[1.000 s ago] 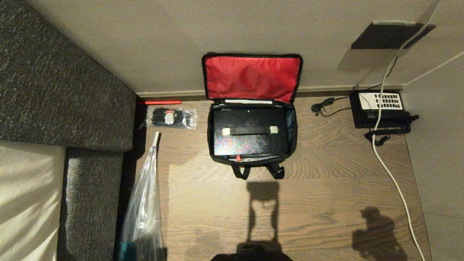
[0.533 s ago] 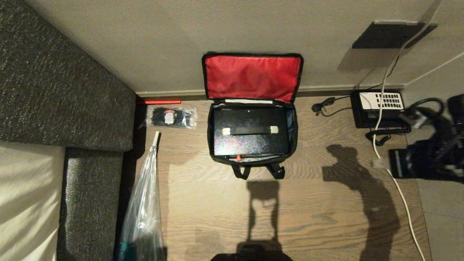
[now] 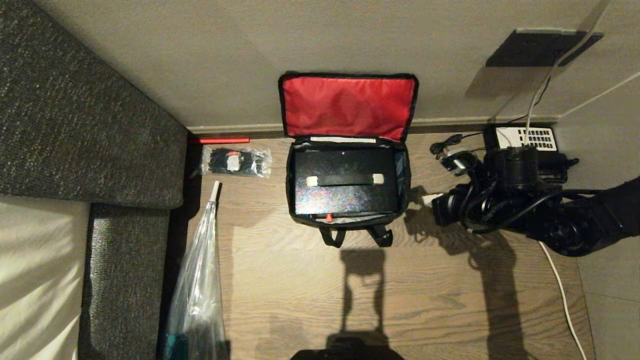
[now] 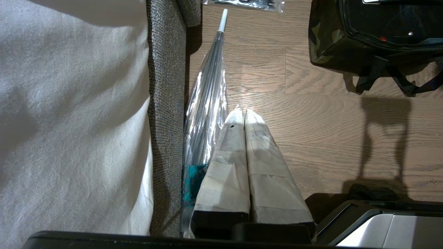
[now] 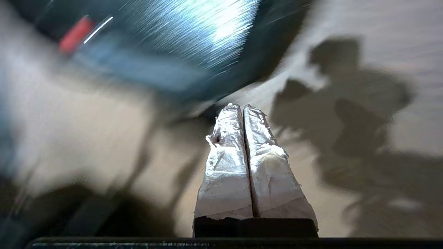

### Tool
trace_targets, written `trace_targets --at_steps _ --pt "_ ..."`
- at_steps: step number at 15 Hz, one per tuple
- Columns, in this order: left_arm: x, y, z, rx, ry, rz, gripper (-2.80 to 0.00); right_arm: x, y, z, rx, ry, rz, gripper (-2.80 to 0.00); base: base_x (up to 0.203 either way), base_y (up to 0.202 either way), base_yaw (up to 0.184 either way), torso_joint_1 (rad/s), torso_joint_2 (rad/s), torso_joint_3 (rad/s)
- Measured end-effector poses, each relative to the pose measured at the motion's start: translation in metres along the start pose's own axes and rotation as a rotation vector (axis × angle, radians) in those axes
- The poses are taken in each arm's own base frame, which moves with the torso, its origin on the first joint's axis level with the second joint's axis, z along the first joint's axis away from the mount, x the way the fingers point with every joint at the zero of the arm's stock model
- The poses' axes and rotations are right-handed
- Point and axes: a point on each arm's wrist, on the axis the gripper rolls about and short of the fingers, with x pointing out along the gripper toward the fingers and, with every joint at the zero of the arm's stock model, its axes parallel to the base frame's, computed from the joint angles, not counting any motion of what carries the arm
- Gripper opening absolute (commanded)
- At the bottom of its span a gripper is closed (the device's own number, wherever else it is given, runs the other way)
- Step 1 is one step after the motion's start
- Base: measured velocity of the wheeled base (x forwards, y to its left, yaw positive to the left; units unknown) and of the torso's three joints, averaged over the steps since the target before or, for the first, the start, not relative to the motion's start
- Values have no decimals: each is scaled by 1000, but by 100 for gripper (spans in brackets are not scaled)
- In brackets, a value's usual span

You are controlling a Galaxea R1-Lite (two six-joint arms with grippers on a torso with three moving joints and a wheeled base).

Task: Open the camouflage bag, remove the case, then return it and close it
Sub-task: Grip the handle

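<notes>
- Right gripper (image 5: 244,110) hangs just off the camouflage bag (image 3: 405,175), at its right-hand wall, fingers pressed together, nothing held.
- The case (image 3: 345,192) lies flat inside the open bag, off to the gripper's left, its long axis and strap handle (image 3: 345,179) running straight toward and away from the gripper.
- Left gripper (image 4: 244,116) is parked farther off, also clamped empty; the right arm is nearer.
- Head view shows the handle; the right wrist view, blurred, shows only a bag corner and red latch (image 5: 74,34).
</notes>
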Motion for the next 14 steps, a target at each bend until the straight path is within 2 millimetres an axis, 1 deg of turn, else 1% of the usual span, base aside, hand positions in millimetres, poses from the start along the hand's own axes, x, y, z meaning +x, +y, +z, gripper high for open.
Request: trace_targets --at_steps 1,3,5,9,11,14 --pt "0 0 0 0 1 0 -280 1 15 -2 -4 40 43 0 0 0 0 0 0 0" --pt "0 0 0 0 0 0 -280 0 37 -10 -7 79 81 0 0 0 0 0 0 0" --pt "0 0 0 0 0 0 -280 1 59 -13 -40 95 47 0 0 0 0 0 0 0" --pt "0 0 0 0 0 0 -280 20 99 -14 -158 46 -212 0 0 0 0 0 0 0" --pt "0 0 0 0 0 0 -280 27 110 -14 -255 5 -271 0 0 0 0 0 0 0" --pt "0 0 0 0 0 0 -280 33 115 -13 -447 -58 -339 0 0 0 0 0 0 0"
